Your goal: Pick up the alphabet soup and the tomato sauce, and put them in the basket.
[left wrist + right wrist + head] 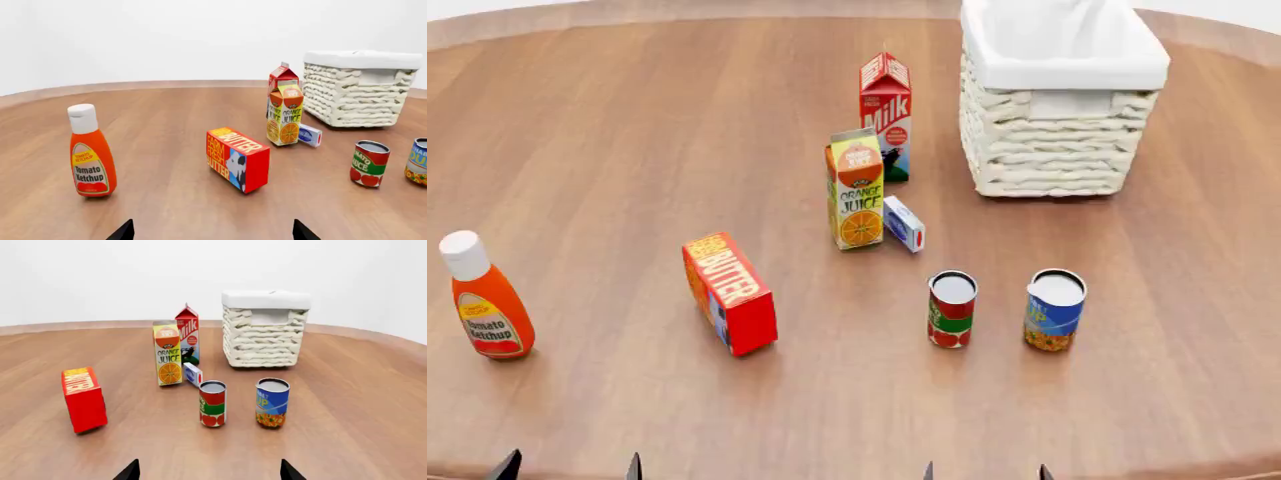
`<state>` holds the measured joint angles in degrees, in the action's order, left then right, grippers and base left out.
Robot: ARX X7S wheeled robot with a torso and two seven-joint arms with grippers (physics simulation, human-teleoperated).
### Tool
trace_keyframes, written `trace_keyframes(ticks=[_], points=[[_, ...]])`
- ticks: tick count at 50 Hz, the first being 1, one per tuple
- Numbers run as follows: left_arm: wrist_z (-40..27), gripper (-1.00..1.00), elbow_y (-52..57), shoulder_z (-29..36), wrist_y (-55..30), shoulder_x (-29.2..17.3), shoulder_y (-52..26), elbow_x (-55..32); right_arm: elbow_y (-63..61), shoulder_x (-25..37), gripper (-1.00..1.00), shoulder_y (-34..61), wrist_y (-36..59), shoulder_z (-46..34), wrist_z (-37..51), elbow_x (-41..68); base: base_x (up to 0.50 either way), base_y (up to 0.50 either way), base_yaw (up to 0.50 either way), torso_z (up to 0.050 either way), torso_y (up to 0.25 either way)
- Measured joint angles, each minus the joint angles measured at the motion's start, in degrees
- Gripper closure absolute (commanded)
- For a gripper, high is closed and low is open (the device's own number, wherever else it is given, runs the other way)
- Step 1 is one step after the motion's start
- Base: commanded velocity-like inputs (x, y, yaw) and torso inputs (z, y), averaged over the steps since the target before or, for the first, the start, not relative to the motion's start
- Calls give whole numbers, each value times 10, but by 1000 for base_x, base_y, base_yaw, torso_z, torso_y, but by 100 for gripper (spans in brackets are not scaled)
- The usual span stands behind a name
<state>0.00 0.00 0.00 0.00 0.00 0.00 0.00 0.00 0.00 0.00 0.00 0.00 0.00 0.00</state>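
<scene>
The left gripper [567, 466] gapes empty near the ketchup bottle [486, 297]; the tomato sauce [952, 309] and alphabet soup [1054, 309] stand upright side by side, probably easy pickings for the open right gripper [985, 471], short of the basket [1064, 100]

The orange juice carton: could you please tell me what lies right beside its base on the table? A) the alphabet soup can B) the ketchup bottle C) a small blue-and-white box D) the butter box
C: in the head view a small blue-and-white box lies at the foot of the orange juice carton, while the ketchup bottle, the alphabet soup can and the butter box all stand well apart from it.
</scene>
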Motion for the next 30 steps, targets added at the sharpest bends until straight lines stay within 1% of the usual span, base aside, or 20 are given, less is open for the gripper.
trace_keyframes(ticks=[6, 18, 26, 30], points=[[-2, -100, -3, 4, 5, -4, 3, -9, 7, 4, -100, -4, -6, -2, 1, 11, 0, 0, 0, 0, 0], [-34, -100, 15, 20, 6, -18, 1, -13, 9, 20, -100, 2, -8, -27, 25, 8, 0, 0, 0, 0, 0], [-65, -100, 116, 22, -25, -31, -3, -3, -62, 33, -100, 11, 17, -43, 48, -16, 0, 0, 0, 0, 0], [-75, -100, 196, 20, -59, -39, -15, 3, -122, 39, -100, 17, 42, -49, 54, -27, 0, 0, 0, 0, 0]])
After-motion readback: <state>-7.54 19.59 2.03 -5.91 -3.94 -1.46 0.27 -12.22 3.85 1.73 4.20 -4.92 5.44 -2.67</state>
